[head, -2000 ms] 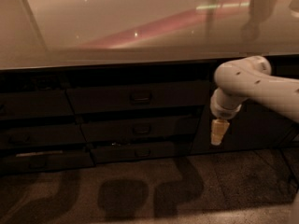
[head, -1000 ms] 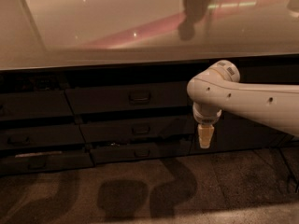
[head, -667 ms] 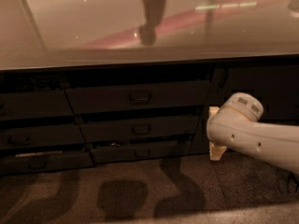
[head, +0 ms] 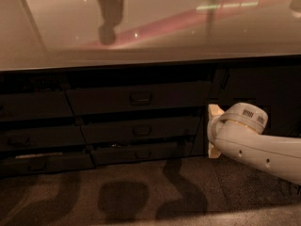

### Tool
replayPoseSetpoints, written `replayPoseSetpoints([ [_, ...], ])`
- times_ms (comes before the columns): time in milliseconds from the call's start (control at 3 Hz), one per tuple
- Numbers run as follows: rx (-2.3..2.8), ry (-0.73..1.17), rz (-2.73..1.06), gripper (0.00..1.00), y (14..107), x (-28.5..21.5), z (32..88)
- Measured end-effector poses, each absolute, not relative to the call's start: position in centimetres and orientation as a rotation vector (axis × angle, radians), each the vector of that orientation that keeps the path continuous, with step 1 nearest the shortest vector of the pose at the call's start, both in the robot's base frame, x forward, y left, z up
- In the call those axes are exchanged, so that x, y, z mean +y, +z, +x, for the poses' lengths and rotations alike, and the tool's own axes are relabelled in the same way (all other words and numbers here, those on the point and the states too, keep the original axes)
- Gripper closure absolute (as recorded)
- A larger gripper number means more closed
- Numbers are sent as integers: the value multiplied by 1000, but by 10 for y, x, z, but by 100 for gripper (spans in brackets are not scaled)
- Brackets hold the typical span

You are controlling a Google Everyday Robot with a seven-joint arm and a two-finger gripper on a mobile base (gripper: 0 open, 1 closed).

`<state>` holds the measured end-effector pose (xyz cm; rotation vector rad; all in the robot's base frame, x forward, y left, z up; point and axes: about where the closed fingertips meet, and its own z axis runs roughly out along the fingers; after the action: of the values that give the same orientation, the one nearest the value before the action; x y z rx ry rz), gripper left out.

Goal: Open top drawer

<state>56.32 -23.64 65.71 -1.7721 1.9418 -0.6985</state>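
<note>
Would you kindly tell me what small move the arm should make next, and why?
Probably shift the gripper leftward in the view and slightly up, toward the handle of the top drawer. The drawer looks shut, and the gripper sits off the right end of its front, below handle height.

Top drawer [head: 103, 100] dark grey, shut, centre handle [head: 140, 97]; tool [head: 214, 131] just lower right.

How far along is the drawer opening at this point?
Done: nothing yet. The top drawer looks shut, its front in line with the lower drawer fronts. In hand: the end effector is low, to the right of the drawer stack, apart from the handle. Left: reach the handle, grip it and pull the drawer out.
</note>
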Motion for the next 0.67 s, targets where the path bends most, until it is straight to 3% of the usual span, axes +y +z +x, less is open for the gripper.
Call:
replayPoseSetpoints([
  [333, 2012, -609, -1669, 0, 640, -273, 564],
  [667, 1931, -432, -1560, 0, 618, -252, 570],
])
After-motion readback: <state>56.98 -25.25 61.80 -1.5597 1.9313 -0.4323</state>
